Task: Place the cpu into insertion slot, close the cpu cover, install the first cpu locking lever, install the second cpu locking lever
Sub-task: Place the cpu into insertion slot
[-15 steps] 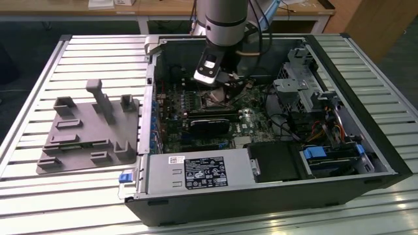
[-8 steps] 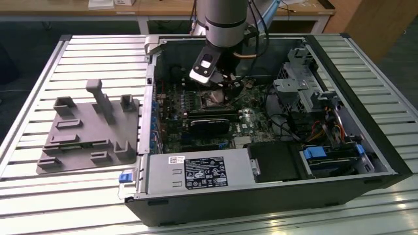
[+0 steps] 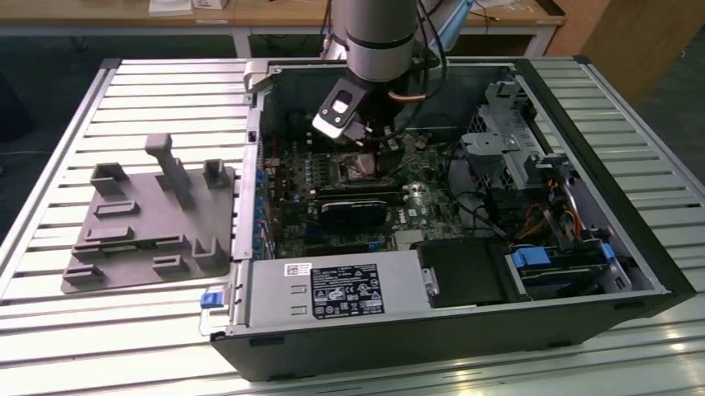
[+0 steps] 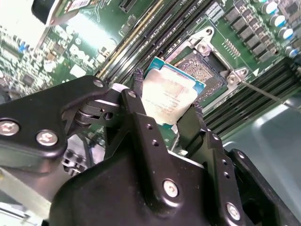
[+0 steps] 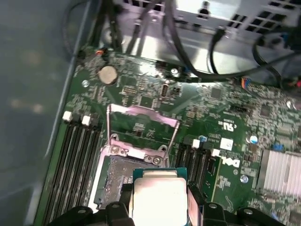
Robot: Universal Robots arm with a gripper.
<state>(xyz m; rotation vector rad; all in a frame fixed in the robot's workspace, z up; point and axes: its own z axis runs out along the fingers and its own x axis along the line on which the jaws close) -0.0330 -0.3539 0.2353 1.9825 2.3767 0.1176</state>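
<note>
Cpu (image 4: 171,101) first: the flat square chip, dull silver face up on a green-edged base, is clamped in the pincer (image 4: 167,93), whose 2 black fingers (image 4: 141,122) press on 2 opposite edges. It hangs off the board, not seated.

Just beyond and beneath the fingertips lies the insertion slot (image 4: 209,70), a dark square socket with a silvery rim. It is bare, and the chip partly overlaps it in the first wrist view. Past the slot, farther from the pincer, the cpu cover (image 5: 143,112) stands swung up, board showing through its window. A thin locking lever (image 4: 270,93) juts free beside the socket.

Around all this spreads the green motherboard (image 5: 225,117), with long black memory slots (image 5: 75,155) alongside the pincer, inside the open computer case (image 3: 441,351).

By my judgement the chip is light, stiff and thin. Its metal face looks smooth enough to slip, and its underside contacts and the socket's pins look easily damaged. The edges, as gripped now, are the safe hold, not the faces.
</note>
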